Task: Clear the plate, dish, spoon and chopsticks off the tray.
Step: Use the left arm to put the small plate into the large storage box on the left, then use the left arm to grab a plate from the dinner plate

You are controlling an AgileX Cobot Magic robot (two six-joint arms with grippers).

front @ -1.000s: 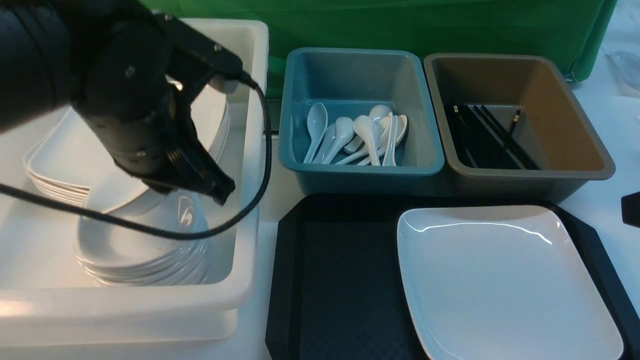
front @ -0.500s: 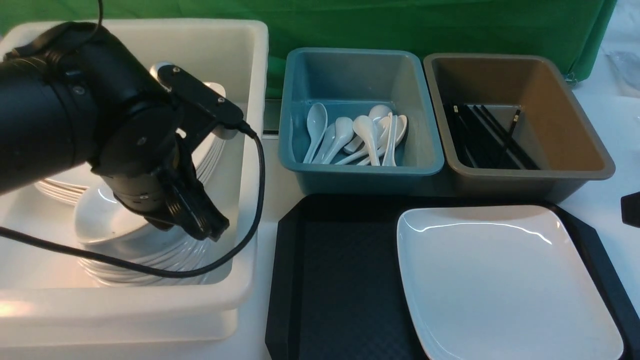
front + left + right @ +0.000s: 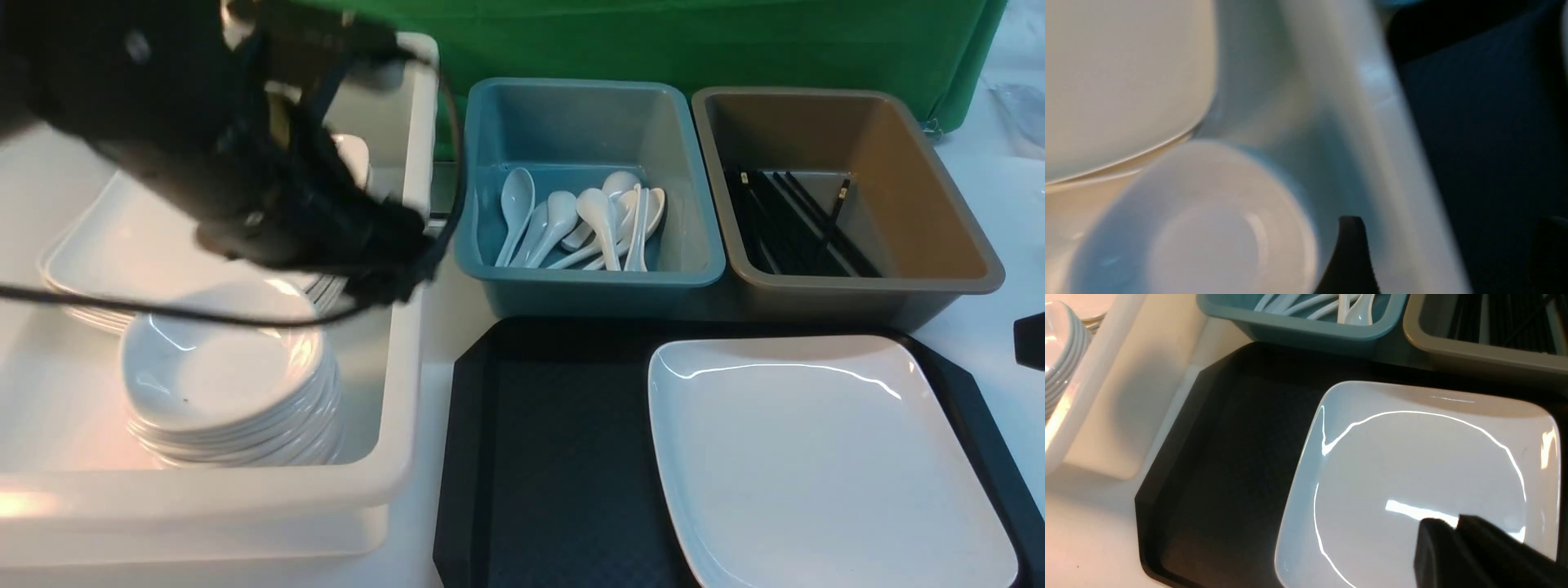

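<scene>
The large white plate [image 3: 824, 457] [image 3: 1412, 477] lies on the right half of the black tray [image 3: 555, 457] [image 3: 1229, 477]. A small white dish [image 3: 220, 367] [image 3: 1204, 228] tops a stack inside the white tub [image 3: 408, 343]. My left gripper [image 3: 392, 282] [image 3: 1449, 253] is blurred, open and empty, above the tub's right wall [image 3: 1372, 122]. My right gripper [image 3: 1453, 526] is shut and empty, hovering over the plate. Several white spoons [image 3: 588, 216] lie in the blue tub. Black chopsticks [image 3: 800, 220] lie in the brown tub.
The blue tub [image 3: 588, 278] and the brown tub [image 3: 865, 282] stand side by side behind the tray. Larger white plates [image 3: 122, 245] are stacked at the back of the white tub. A black cable [image 3: 122, 314] hangs from the left arm across the tub.
The left gripper lowered a dish onto the stack, opened and let it go. It then rose and swung right toward the tub's wall. The right gripper stayed put.
</scene>
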